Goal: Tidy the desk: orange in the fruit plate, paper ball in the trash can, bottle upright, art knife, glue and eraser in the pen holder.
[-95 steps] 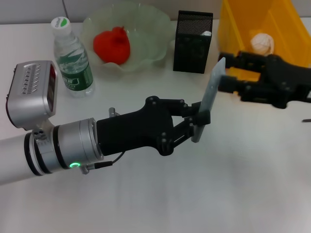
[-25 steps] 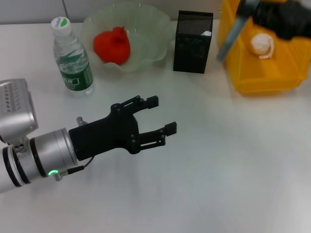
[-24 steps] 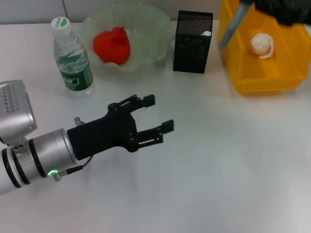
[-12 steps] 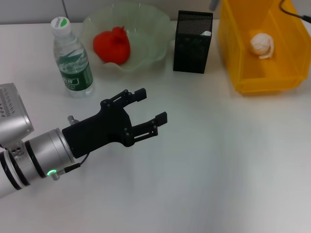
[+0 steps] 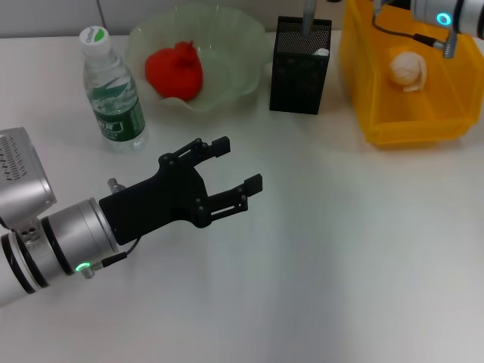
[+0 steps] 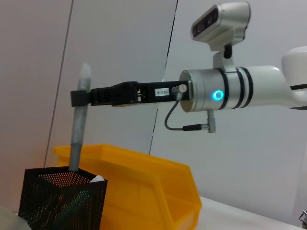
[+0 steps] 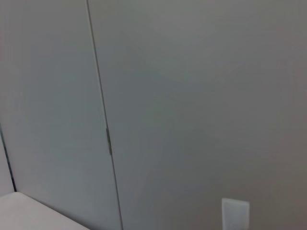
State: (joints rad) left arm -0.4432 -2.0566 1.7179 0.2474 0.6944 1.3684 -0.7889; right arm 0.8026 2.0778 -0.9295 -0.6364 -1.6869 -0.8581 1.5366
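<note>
The grey art knife [image 6: 78, 136] stands upright with its lower end inside the black mesh pen holder [image 5: 300, 68]. My right gripper [image 6: 78, 98] is shut on the knife's upper part. In the head view the knife's shaft [image 5: 308, 17] and my right arm [image 5: 442, 13] show. A white thing [image 5: 321, 53] sits in the holder; I cannot tell if it is the glue or the eraser. The orange [image 5: 174, 69] lies in the fruit plate [image 5: 242, 45]. The bottle [image 5: 113, 91] stands upright. The paper ball [image 5: 408, 69] lies in the yellow trash can [image 5: 378, 113]. My left gripper [image 5: 240, 162] hovers open and empty over the desk.
The trash can stands close beside the pen holder, on its right. The fruit plate is on the holder's left, and the bottle stands at the far left. Bare white desk stretches across the front and right of my left arm.
The left gripper let go of the art knife and drew back, open. The right gripper took the knife from the left gripper, carried it to the pen holder and lowered its end inside.
</note>
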